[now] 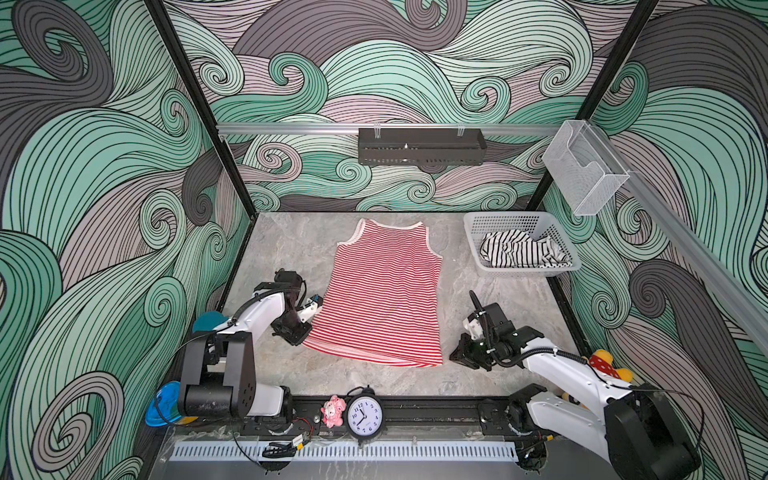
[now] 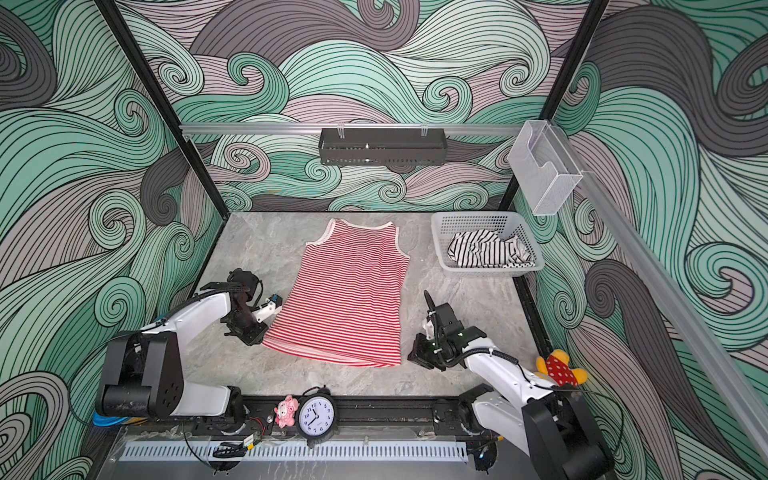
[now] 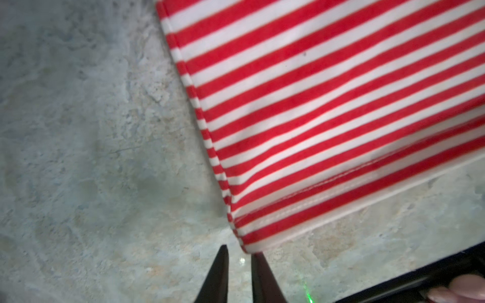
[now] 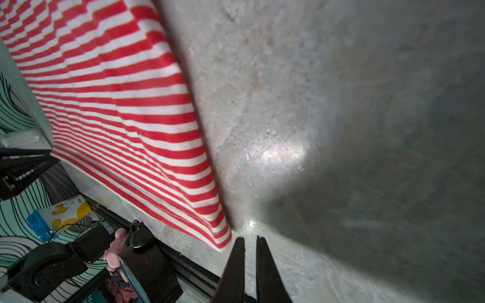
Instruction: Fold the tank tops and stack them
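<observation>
Red-striped soft tank top (image 1: 384, 291) lies flat; both jaws slightly parted, gripping nothing.

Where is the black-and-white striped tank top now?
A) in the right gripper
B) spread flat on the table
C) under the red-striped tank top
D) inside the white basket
D: the black-and-white tank top lies crumpled inside the white basket, apart from the red-and-white tank top spread on the table.

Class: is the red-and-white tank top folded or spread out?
Spread flat: the red-and-white tank top lies unfolded, neckline, armholes and hem all visible.
</observation>
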`<action>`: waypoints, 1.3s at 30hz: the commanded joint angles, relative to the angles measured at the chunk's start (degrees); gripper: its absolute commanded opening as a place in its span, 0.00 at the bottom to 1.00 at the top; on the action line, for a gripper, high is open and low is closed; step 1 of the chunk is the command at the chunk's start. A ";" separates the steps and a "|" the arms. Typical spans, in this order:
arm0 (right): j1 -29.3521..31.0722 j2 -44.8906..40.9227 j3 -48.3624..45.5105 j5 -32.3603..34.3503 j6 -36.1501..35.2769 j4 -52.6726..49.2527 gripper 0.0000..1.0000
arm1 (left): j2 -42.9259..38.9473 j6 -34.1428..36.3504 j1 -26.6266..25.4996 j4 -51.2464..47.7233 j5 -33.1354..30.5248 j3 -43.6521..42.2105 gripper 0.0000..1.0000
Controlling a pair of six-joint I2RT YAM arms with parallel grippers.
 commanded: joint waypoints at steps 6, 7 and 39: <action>1.03 -3.97 2.57 4.69 0.22 -6.89 0.29 | -4.28 3.50 -0.50 -7.05 -1.19 0.79 0.35; 1.19 -4.57 2.89 4.36 0.92 -6.60 0.30 | -5.25 4.09 -0.50 -7.54 -1.31 1.00 0.35; 2.72 24.54 20.31 15.43 -4.57 -9.28 0.36 | 15.99 -5.54 -17.76 -2.10 -4.75 9.44 0.24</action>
